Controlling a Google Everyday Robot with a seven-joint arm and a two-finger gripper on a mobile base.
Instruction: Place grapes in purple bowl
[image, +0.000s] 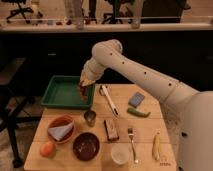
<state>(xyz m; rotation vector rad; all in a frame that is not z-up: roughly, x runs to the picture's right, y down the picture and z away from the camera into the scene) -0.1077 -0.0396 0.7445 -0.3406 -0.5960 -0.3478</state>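
Two-finger gripper (83, 88) poised over right edge of green rectangular tray (64, 93), clamped on dark reddish-purple grape bunch (83, 90). Glossy maroon-purple round bowl (86, 146) well apart, near table's front edge.

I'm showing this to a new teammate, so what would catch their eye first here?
The big white arm sweeps in from the right, its gripper hanging over the green tray's right edge with the dark grapes at its tip. Near the table's front edge sits the purple bowl, with the orange bowl to its left.
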